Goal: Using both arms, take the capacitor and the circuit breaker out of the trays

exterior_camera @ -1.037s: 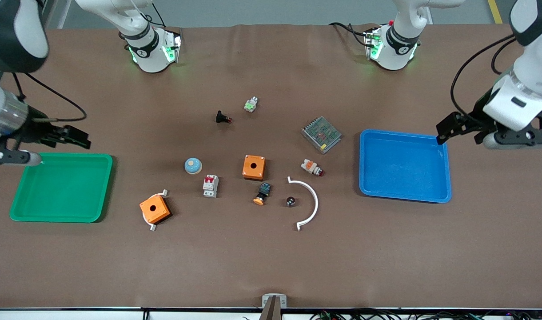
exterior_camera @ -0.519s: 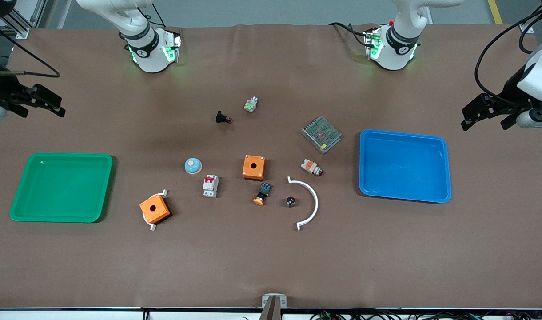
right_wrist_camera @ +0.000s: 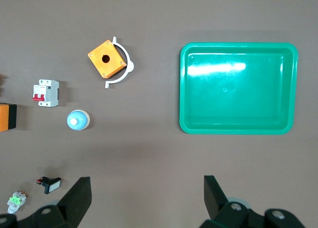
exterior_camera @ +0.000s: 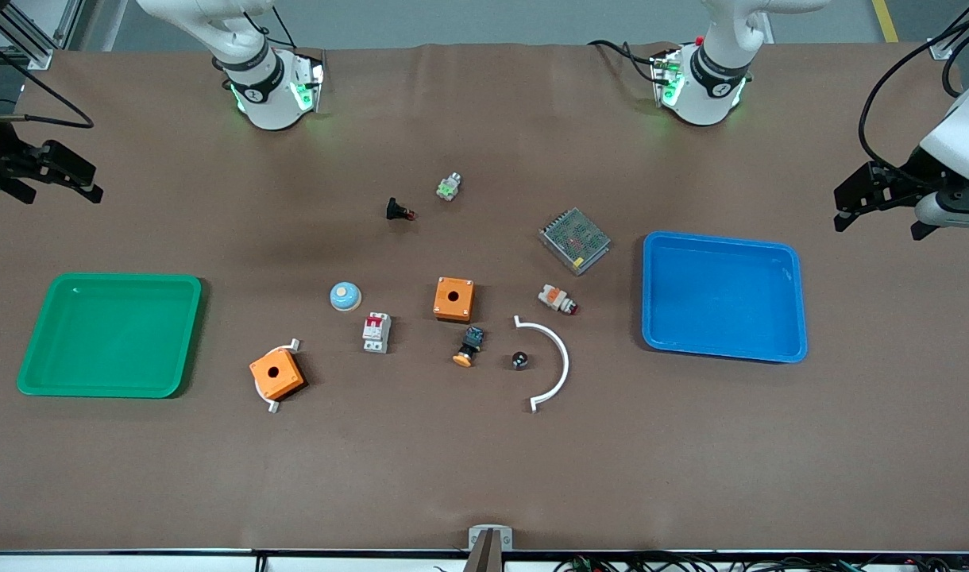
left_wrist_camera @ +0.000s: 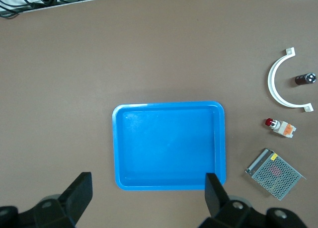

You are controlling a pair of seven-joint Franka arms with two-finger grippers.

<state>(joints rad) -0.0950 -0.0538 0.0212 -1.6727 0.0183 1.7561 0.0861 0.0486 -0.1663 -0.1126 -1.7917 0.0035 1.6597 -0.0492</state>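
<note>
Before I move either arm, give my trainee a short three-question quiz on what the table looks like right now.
1. True or false: the capacitor lies in the blue tray.
2. Which sits nearer the green tray: A) the breaker, or B) the capacitor?
3. Fill in: the left end effector and the right end effector both have their jaws ____ and hold nothing.

Key
1. False: it lies on the table inside the curve of the white arc; both trays hold nothing.
2. A.
3. Open.
</note>
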